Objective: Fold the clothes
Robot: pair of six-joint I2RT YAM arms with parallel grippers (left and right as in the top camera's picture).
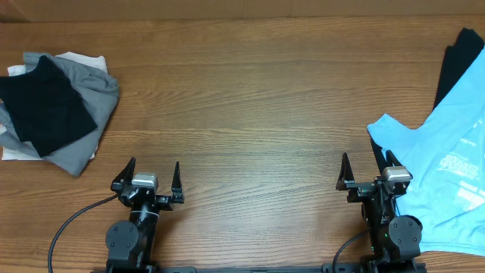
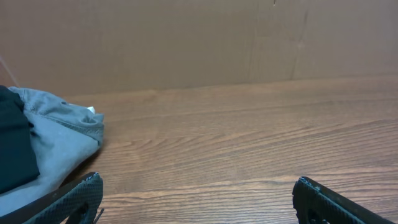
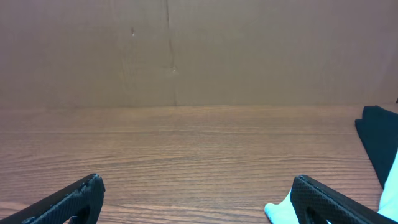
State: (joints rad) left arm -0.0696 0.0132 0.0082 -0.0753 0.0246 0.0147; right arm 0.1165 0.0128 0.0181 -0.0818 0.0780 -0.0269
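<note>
Lt-blue tee (image 1: 433, 189), rumpled, white-printed

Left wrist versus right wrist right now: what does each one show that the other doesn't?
Left wrist only: the grey garment at far left, with a black garment lying on it.
Right wrist only: a dark garment at the right edge and a pale corner of the light-blue T-shirt by one finger.
Both: the bare wooden table, a brown wall behind, and an open, empty pincer: the left pincer and the right pincer.
</note>
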